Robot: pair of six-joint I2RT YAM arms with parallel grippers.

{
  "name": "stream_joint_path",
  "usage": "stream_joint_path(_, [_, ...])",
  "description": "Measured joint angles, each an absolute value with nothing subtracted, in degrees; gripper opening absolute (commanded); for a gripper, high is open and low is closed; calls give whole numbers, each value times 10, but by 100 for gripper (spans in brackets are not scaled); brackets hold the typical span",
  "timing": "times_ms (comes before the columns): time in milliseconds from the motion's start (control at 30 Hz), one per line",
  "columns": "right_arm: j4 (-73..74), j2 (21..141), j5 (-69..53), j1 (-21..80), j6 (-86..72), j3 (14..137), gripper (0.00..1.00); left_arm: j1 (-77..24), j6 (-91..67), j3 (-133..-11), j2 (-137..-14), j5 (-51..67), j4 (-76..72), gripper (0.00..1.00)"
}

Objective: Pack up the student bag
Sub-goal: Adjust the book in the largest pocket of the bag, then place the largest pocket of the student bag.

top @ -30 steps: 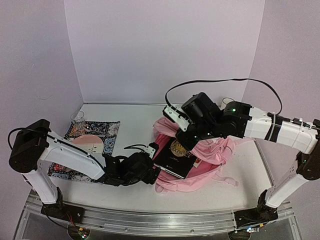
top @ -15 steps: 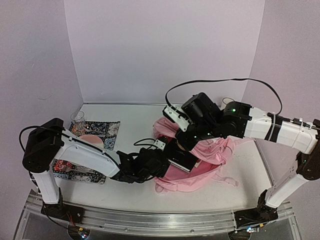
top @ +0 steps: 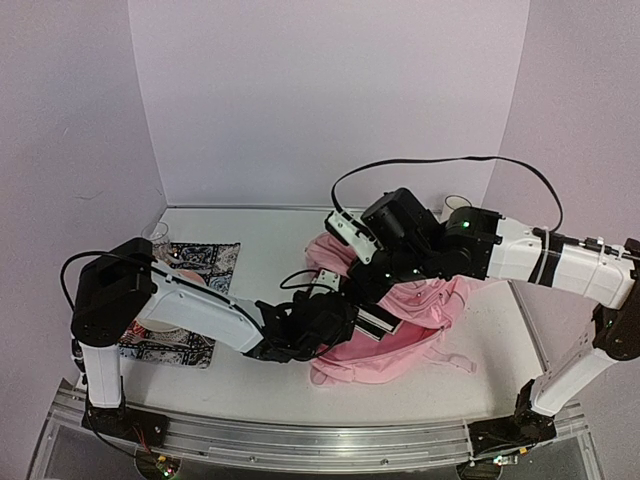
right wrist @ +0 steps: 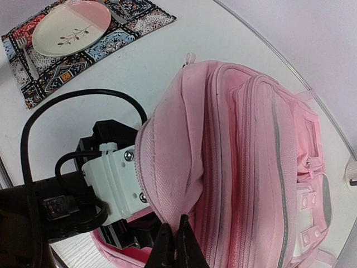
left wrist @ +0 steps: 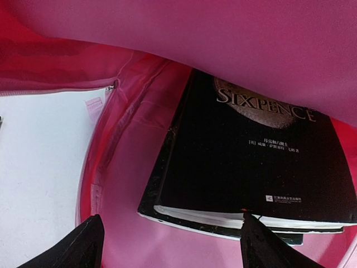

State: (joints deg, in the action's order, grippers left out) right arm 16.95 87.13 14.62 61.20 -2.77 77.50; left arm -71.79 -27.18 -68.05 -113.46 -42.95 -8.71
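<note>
The black book lies inside the student bag, whose flap the right gripper pinches up, while the left gripper gapes empty at its mouth; zipping seemingly remains.

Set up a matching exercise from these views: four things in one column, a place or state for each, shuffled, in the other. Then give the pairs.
Column one
1. black book
2. plate
3. left tool
4. right tool

Column two
A. shut on the fabric of the student bag
B. open, at the bag's mouth
C. on the patterned placemat
D. lying inside the bag

Pairs: 1-D, 2-C, 3-B, 4-A
</note>
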Motion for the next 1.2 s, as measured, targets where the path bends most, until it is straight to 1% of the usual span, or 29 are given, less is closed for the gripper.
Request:
stream_joint_path(167, [166,871,147,616,-35,768,0,-718,-299,-618,-1095,-402,-116,87])
stream_joint_path(300, [159,873,144,619,-43,757,0,-718,-327,-518,-995,-377,-124,88])
stream_joint_path(400, [156,885,129,620,-51,754,0,-716,-344,-468,-925,-367,-124,90])
stream_joint_path(500, [151,907,110,621,-63,750,2,-708,-365,-450,-879,-356,-105,90])
stream_joint_path(633, [144,938,83,624,-82,740,8,-672,-398,-448,-860,-321,-70,90])
stream_joint_path(667, [142,944,77,624,-87,738,10,-658,-405,-444,-856,-309,-64,90])
stream_joint_path(700, [140,949,70,625,-91,736,14,-645,-410,-440,-852,-298,-59,90])
stream_joint_path(867, [135,954,51,625,-111,729,48,-582,-423,-425,-822,-242,-40,93])
stream_joint_path(967, [134,954,52,625,-116,730,64,-549,-423,-428,-808,-198,-40,93])
stream_joint_path(1067, [137,954,60,623,-122,736,72,-516,-421,-442,-809,-153,-37,94])
stream_joint_path(1200, [138,952,68,607,-139,744,79,-486,-417,-491,-836,-100,-35,94])
